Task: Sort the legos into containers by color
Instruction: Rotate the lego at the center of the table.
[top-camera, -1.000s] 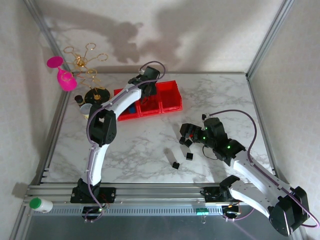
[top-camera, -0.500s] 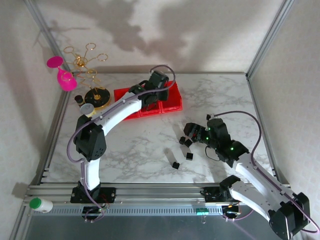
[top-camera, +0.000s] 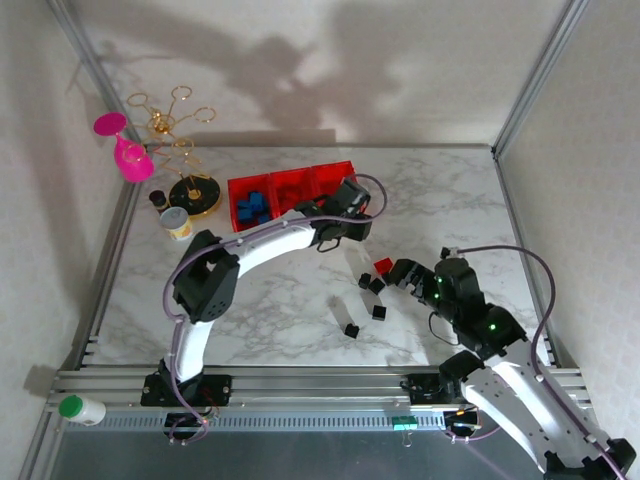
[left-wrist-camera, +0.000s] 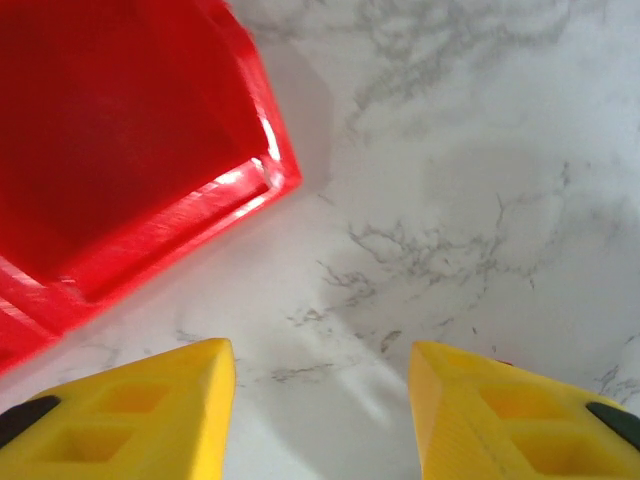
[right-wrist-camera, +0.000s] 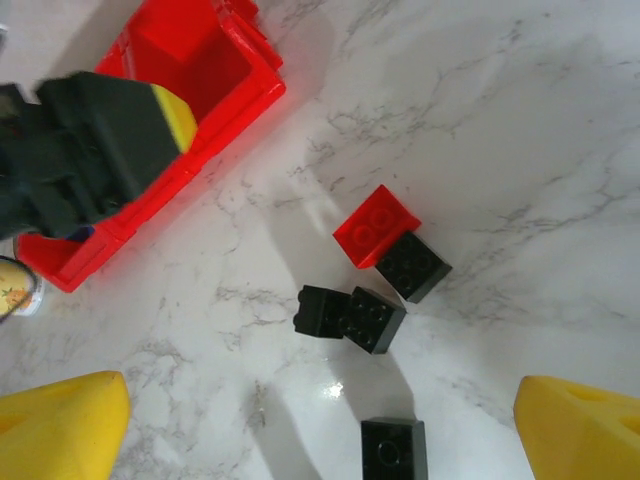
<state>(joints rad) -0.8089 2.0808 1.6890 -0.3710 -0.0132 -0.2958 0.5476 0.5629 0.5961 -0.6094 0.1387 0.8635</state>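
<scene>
The marble table (top-camera: 300, 330) carried everything. The left arm (top-camera: 260, 245) bent across it from the near edge towards the far middle, and the right arm (top-camera: 520, 385) reached in from the near right corner.

The containers (top-camera: 295, 186), three red bins joined in a row, sat at the far side of the table. Beside them stood a gold wire stand (top-camera: 170, 125) with a pink glass (top-camera: 125, 150) hung on it, and a small round cup (top-camera: 178, 222) lay just in front of the stand.

The left gripper (left-wrist-camera: 320, 380) hung over bare table just off the corner of the end bin farthest from the stand. Its yellow fingers (left-wrist-camera: 170, 400) were parted with nothing between them. The right gripper (right-wrist-camera: 320, 410) hovered above the loose bricks, fingers spread wide and empty.

The blue bricks (top-camera: 252, 208) lay inside the bin nearest the stand. On the table, between the bins and the right arm, a red brick (right-wrist-camera: 375, 225) touched a black brick (right-wrist-camera: 412, 265). Just beside them two more black bricks (right-wrist-camera: 350, 315) lay touching each other. Another black brick (right-wrist-camera: 392, 452) lay apart, nearer the right gripper. One further black brick (top-camera: 352, 329) lay by itself closer to the near edge.
</scene>
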